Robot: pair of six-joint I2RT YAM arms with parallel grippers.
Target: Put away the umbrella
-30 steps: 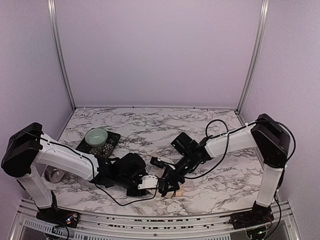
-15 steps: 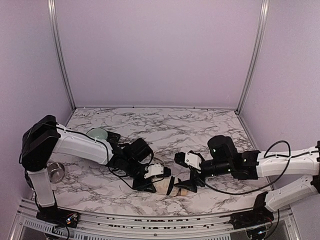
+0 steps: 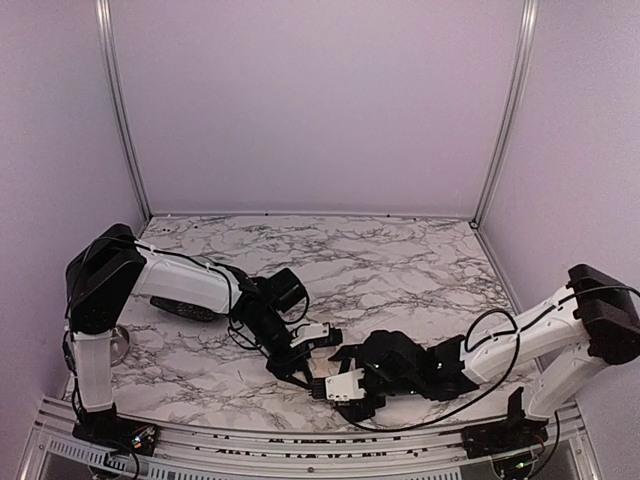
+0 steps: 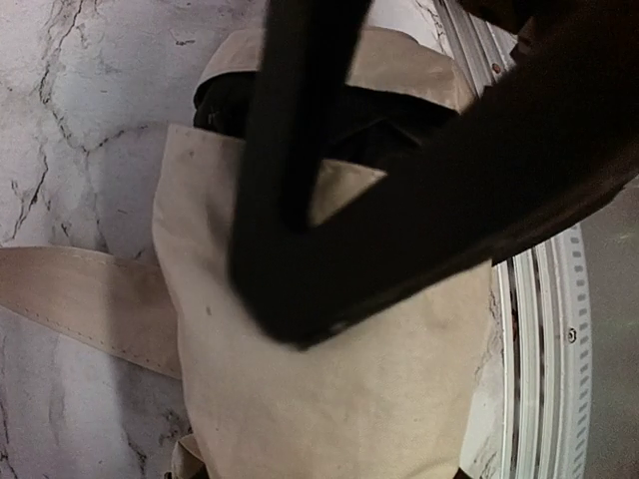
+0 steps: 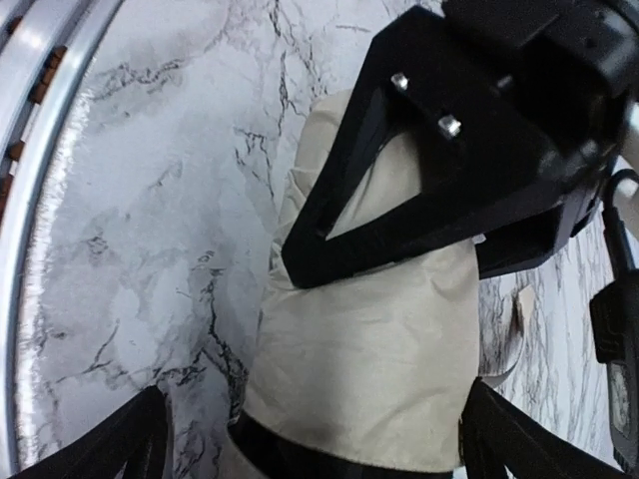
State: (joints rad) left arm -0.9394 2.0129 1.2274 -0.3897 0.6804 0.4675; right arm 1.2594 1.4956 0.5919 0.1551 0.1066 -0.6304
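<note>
The umbrella (image 3: pixel 323 371) lies folded near the table's front edge, a cream-beige bundle with black lining showing at one end (image 4: pixel 329 399). My left gripper (image 3: pixel 305 362) reaches in from the left and is shut on it; its black triangular finger (image 5: pixel 399 190) presses across the fabric (image 5: pixel 369 369). My right gripper (image 3: pixel 338 378) comes in low from the right, jaws open wide on either side of the bundle, fingers (image 5: pixel 130 444) standing off it. In the left wrist view a black finger (image 4: pixel 300 190) crosses the umbrella. A cream band (image 4: pixel 80 299) trails onto the marble.
A dark patterned mat (image 3: pixel 188 308) lies at the left, partly under the left arm. A metal cup (image 3: pixel 118 346) stands by the left arm's base. The table's metal front rail (image 4: pixel 544 349) (image 5: pixel 40 120) runs right beside the umbrella.
The right arm has turned its gripper, its jaws opening wide around the umbrella. The left arm has shifted right, still holding the umbrella, and now covers the bowl.
</note>
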